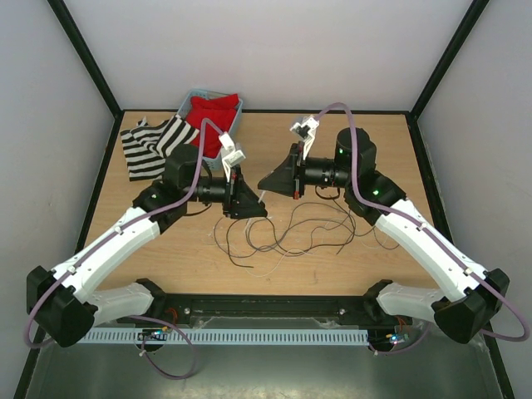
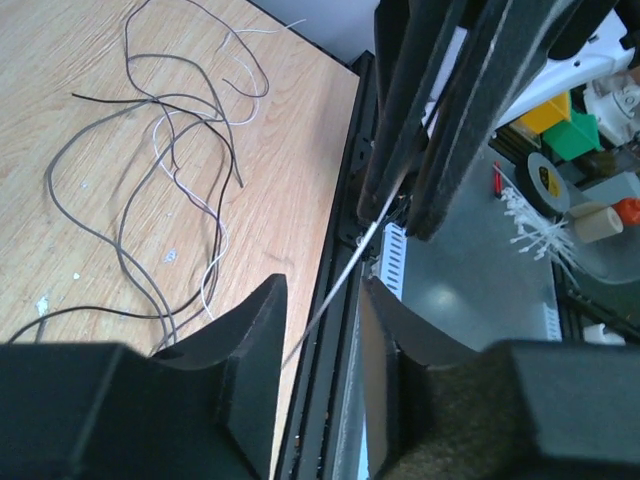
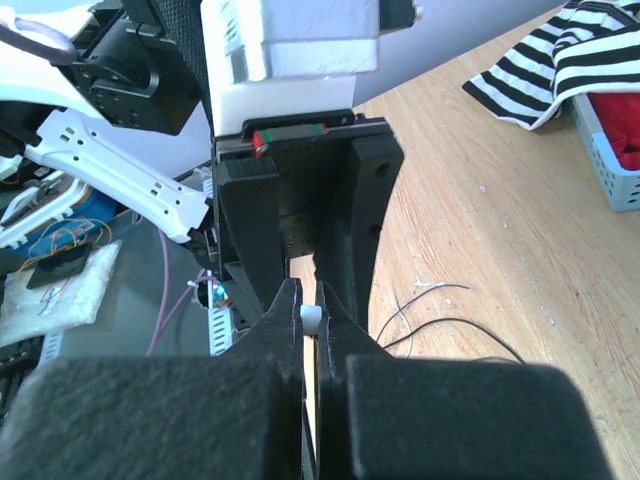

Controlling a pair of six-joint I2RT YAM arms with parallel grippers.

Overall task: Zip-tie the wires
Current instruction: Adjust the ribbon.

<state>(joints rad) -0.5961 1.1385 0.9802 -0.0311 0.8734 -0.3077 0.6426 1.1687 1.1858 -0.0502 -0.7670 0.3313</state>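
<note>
The wires [image 1: 283, 237] [image 2: 160, 170] [image 3: 450, 325] lie in loose loops on the wooden table, mostly black with a few pale strands, below and between the two grippers. My right gripper [image 1: 264, 184] [image 3: 310, 295] hovers above them, shut on the small white head of a zip tie [image 3: 311, 318]. The zip tie's thin pale strap [image 2: 345, 270] slants down from the right gripper's fingers [image 2: 440, 130] into the gap of my left gripper [image 1: 262, 210] [image 2: 325, 290]. The left jaws stand apart on either side of the strap, and neither pad touches it. The two grippers face each other tip to tip.
A blue-grey basket [image 1: 237, 112] holding red cloth stands at the back, with a black-and-white striped cloth [image 1: 150, 145] to its left. The black frame rail [image 1: 266, 303] runs along the table's near edge. Beyond it lie spare zip ties [image 2: 535, 235] and a tape roll [image 2: 545, 180].
</note>
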